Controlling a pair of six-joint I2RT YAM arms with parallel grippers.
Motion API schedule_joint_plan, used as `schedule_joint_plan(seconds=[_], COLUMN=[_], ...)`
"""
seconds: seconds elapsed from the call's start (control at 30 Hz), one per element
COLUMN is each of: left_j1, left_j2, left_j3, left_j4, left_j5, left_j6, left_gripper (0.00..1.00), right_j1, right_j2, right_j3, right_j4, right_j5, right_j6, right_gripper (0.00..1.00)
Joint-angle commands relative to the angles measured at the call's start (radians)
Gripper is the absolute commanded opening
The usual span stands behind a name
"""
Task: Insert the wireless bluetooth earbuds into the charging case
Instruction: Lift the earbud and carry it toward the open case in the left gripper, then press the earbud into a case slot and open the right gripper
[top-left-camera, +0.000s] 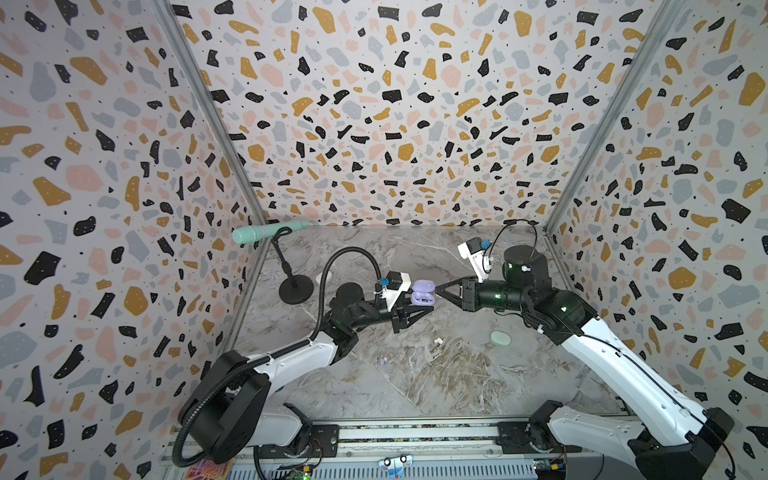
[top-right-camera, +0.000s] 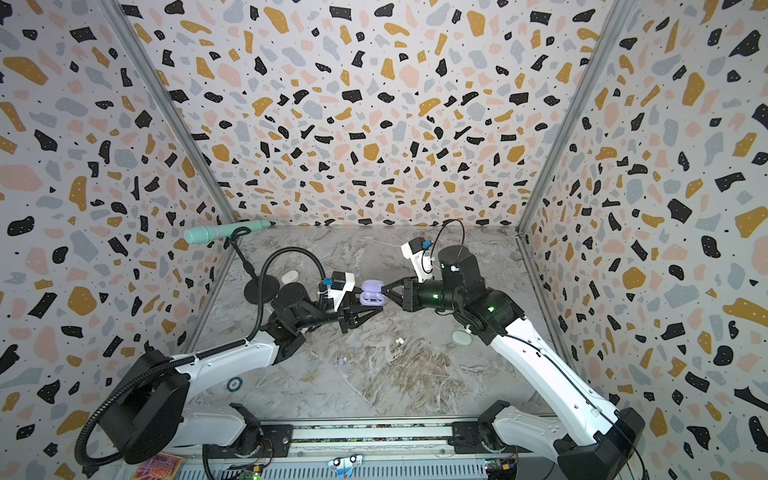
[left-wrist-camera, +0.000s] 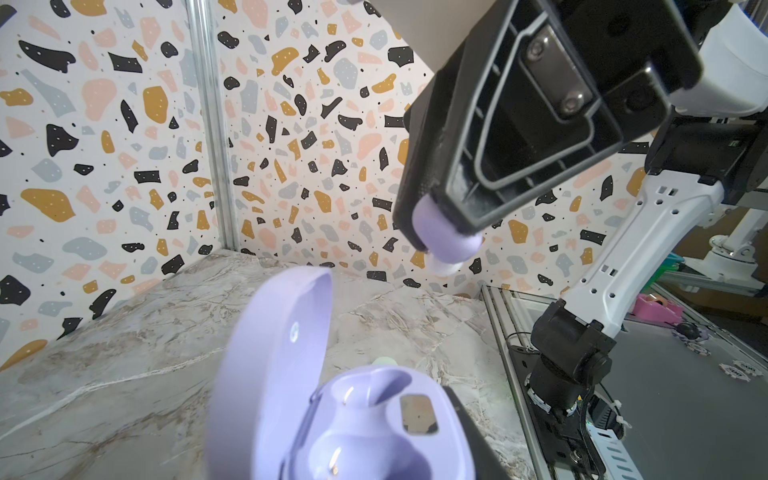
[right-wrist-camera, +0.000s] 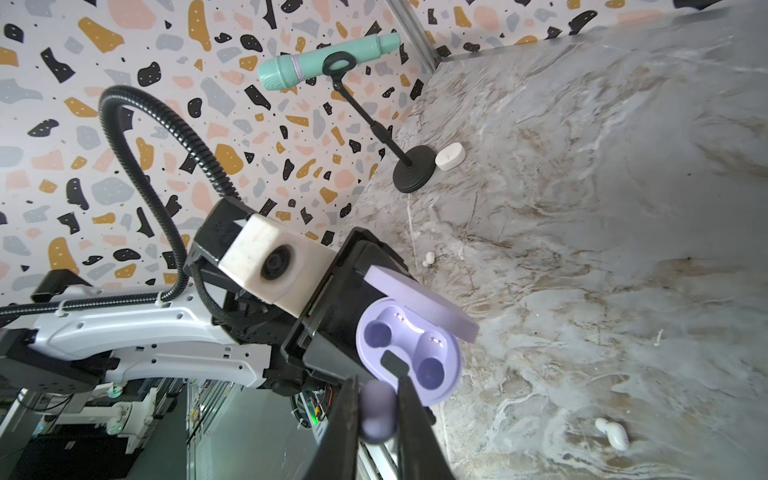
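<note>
The lavender charging case (top-left-camera: 423, 294) (top-right-camera: 371, 293) is lifted above the table with its lid open, and my left gripper (top-left-camera: 417, 309) (top-right-camera: 365, 309) is shut on its base. Both sockets look empty in the right wrist view of the case (right-wrist-camera: 411, 353). My right gripper (top-left-camera: 438, 291) (top-right-camera: 384, 289) (right-wrist-camera: 376, 384) is shut on a lavender earbud (right-wrist-camera: 376, 409) (left-wrist-camera: 446, 243), close beside the case's open face and apart from it. Loose earbuds lie on the table: a white one (top-left-camera: 437, 341) (top-right-camera: 400, 341) and a lavender one (top-left-camera: 382, 360) (top-right-camera: 341, 360).
A mint microphone (top-left-camera: 266, 232) on a black stand (top-left-camera: 296, 291) is at the back left, with a white case (top-right-camera: 289, 276) (right-wrist-camera: 449, 156) next to its base. A mint green case (top-left-camera: 500, 338) lies near the right arm. Another white earbud (right-wrist-camera: 611, 434) lies on the marble.
</note>
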Motion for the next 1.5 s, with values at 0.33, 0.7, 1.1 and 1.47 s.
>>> schedule_joint_plan(seconds=[0.33, 0.7, 1.1, 1.47], left_j1=[-0.029, -0.033, -0.033, -0.034], left_j2=[-0.037, -0.07, -0.084, -0.091], left_j3=[0.002, -0.002, -0.008, -0.008], left_j4=[0.108, 0.107, 0.112, 0.103], left_j5=[0.027, 0.03, 0.028, 0.028], left_j6=[0.029, 0.039, 0.04, 0.046], left_gripper=[0.28, 0.28, 0.28, 0.28], right_j1=[0.024, 0.032, 0.042, 0.044], right_j2=[0.018, 0.041, 0.047, 0.039], right_j3=[-0.019, -0.014, 0.014, 0.046], right_j4=[0.038, 0.026, -0.009, -0.03], right_j5=[-0.052, -0.041, -0.005, 0.038], right_j6=[-0.005, -0.002, -0.01, -0.016], right_gripper=[0.16, 0.17, 0.35, 0.48])
